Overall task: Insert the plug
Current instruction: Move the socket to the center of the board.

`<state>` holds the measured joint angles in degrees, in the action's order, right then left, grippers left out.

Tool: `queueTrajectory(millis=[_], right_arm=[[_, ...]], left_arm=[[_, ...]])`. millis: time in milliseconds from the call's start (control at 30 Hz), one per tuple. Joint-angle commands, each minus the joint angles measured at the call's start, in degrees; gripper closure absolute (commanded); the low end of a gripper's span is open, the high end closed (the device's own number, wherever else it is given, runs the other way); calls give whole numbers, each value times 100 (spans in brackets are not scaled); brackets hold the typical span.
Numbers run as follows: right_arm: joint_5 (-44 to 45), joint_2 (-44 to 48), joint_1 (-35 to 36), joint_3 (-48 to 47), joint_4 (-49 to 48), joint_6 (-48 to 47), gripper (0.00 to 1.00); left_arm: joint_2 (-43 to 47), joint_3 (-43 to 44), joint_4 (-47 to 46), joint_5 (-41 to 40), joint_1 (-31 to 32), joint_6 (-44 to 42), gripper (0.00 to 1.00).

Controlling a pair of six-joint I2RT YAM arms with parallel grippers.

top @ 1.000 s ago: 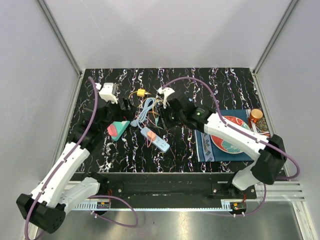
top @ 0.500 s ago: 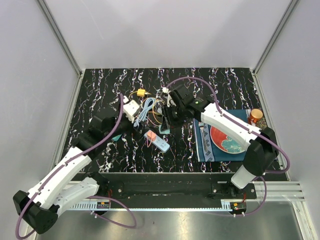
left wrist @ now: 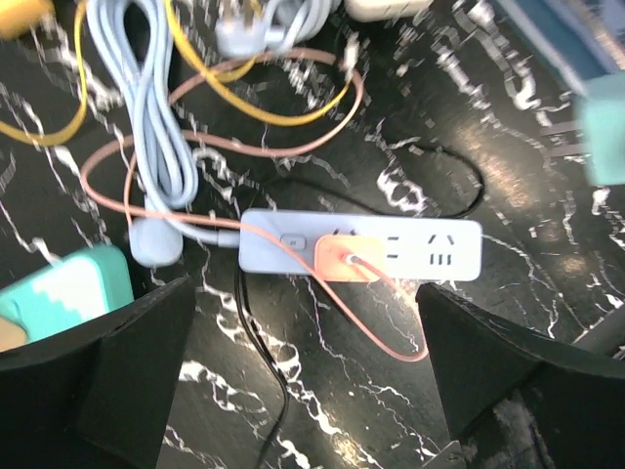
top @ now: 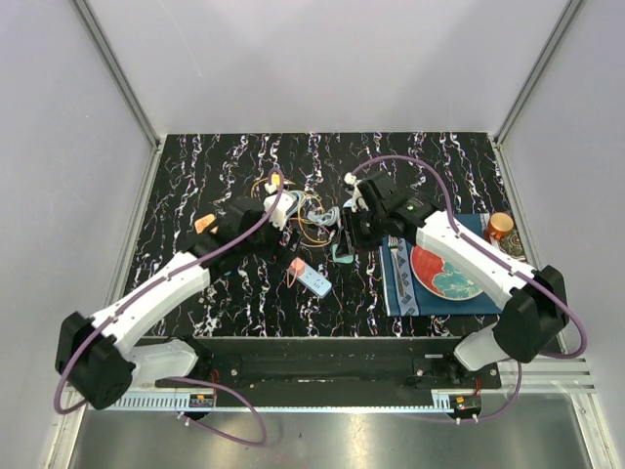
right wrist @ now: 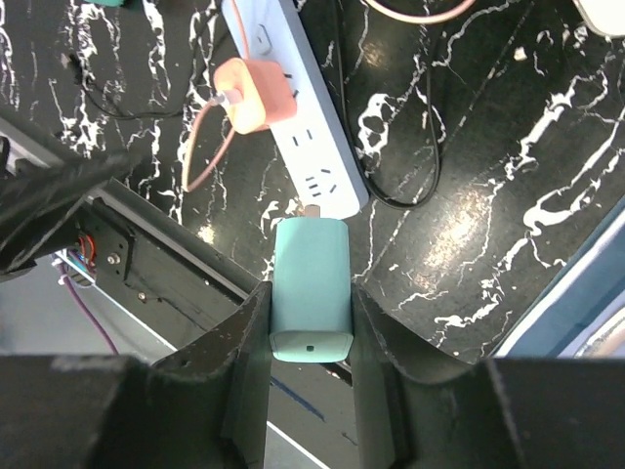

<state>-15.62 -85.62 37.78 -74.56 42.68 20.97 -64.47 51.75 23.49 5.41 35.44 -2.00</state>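
Right fingers (right wrist: 381, 362) clamp the teal plug (right wrist: 311, 283), prongs aimed at the free socket of the power strip (right wrist: 317, 156) on the table (right wrist: 469, 225); left fingers (left wrist: 117, 362), spread wide and empty, hang over the strip near its orange plug (left wrist: 342, 262), probably to steady it

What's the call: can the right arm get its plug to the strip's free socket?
Probably yes. Right tool holds the teal plug just short of the strip's bare end socket; orange plug and black cable sit clear of it.

Teal plug (right wrist: 311, 288), pale-blue power strip (left wrist: 435, 250), orange adapter (left wrist: 342, 262), black white-veined table (top: 444, 161)
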Motion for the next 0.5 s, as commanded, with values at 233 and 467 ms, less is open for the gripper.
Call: queueTrajectory(millis=[233, 467], right_arm=[[366, 477, -95, 636, -488, -392, 100], [375, 476, -95, 838, -673, -515, 100]], left_arm=[[-1391, 556, 508, -567, -1170, 2185, 11], [-2139, 609, 25, 258, -1206, 2643, 12]])
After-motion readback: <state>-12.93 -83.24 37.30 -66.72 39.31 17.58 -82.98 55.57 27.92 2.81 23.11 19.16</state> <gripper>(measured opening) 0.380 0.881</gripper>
